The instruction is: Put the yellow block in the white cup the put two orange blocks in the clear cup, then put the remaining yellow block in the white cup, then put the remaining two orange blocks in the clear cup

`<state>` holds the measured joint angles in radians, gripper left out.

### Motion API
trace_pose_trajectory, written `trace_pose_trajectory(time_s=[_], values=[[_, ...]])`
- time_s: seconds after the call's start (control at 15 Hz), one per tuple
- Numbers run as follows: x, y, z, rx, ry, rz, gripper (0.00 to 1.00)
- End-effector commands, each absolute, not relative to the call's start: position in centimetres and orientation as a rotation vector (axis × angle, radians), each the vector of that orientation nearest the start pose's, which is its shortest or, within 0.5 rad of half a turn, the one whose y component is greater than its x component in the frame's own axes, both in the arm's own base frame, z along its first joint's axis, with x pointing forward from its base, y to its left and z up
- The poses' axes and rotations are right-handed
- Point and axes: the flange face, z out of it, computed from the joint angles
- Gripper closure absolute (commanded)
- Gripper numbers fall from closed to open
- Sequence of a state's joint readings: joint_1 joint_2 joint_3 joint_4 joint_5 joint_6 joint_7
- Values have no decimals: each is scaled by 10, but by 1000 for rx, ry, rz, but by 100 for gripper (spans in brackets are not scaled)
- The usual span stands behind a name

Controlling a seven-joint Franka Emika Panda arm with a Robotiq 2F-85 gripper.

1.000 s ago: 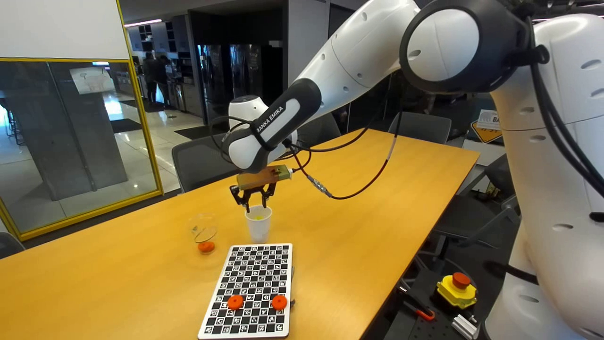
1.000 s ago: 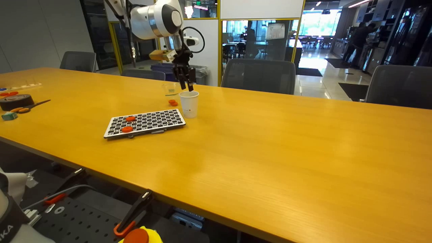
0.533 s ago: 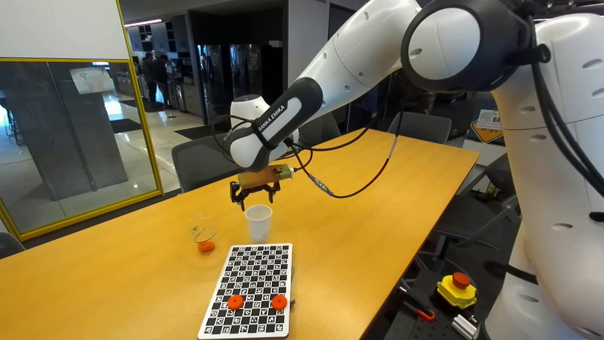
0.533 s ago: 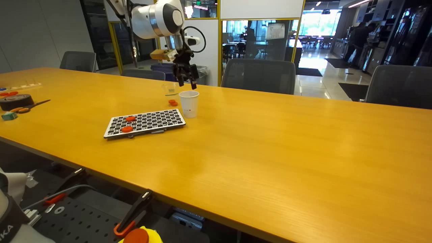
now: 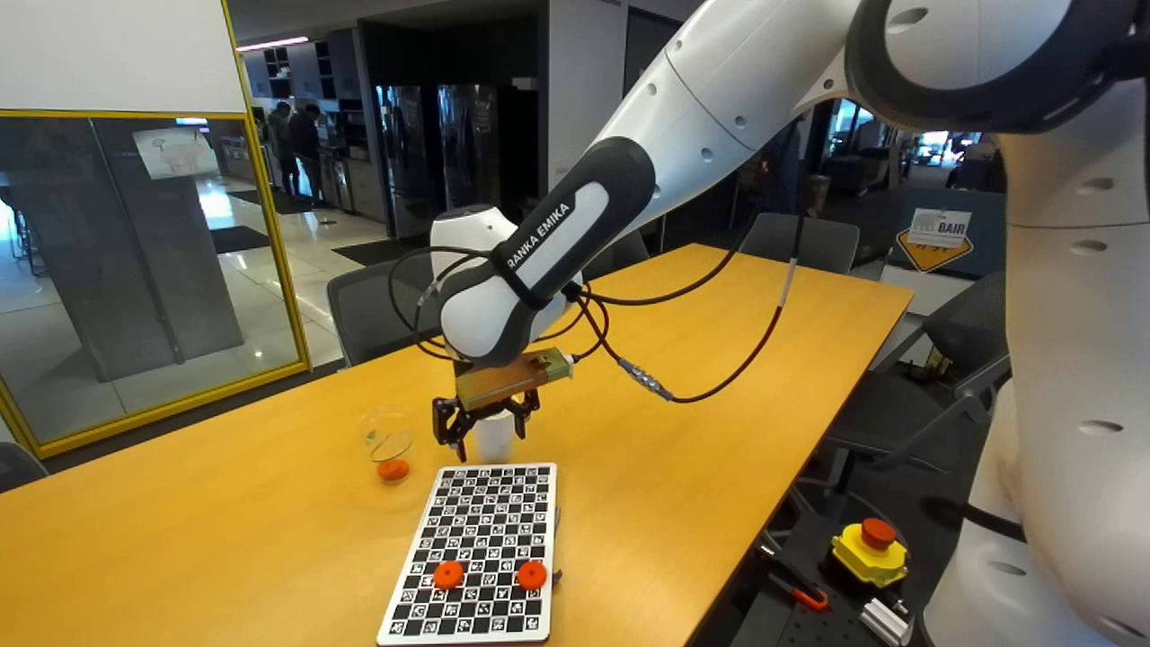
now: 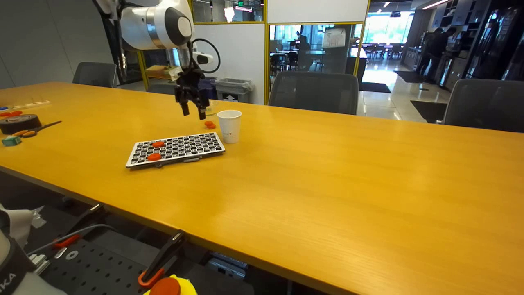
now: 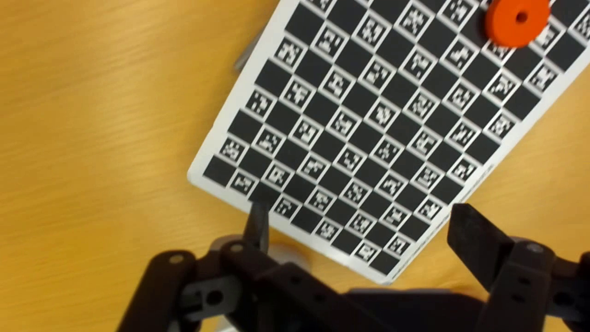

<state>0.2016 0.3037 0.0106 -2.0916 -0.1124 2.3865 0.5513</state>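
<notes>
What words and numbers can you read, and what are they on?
"RANKA EMIKA": robot arm.
"BAIR": white sign, word before it blurred.
"KA": robot part, bottom left of an exterior view.
Too small or blurred: markings on white cup, clear cup, yellow sign, green sign, bin.
No readable numbers.

On the long wooden table (image 6: 348, 196) lies a board (image 5: 490, 526) printed with black-and-white checks and tiny code marks, while toward one end of that table a dark roll of tape (image 6: 20, 124), a pair of orange-handled scissors (image 6: 37, 130) and a small green cuboid (image 6: 11, 141) sit near one another. Gray chairs (image 6: 313, 94) stand around the table, with a gray bin (image 6: 234, 88) and a yellow-framed glass panel (image 5: 162, 261) bearing a sheet of paper (image 5: 175, 151) behind it. Well beyond the table are two people (image 5: 307, 148), tall dark refrigerators (image 5: 409, 153) and dark floor mats (image 6: 430, 110).
</notes>
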Motion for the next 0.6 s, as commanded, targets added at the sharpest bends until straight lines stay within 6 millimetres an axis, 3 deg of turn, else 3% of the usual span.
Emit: trace_pose_trajectory(time_s=[0.0,0.27,0.53], values=[[526,152,276,-3148,305,-26,0],[506,190,261,-3121,200,15,0],[502,218,245,-3109,111,69,0]])
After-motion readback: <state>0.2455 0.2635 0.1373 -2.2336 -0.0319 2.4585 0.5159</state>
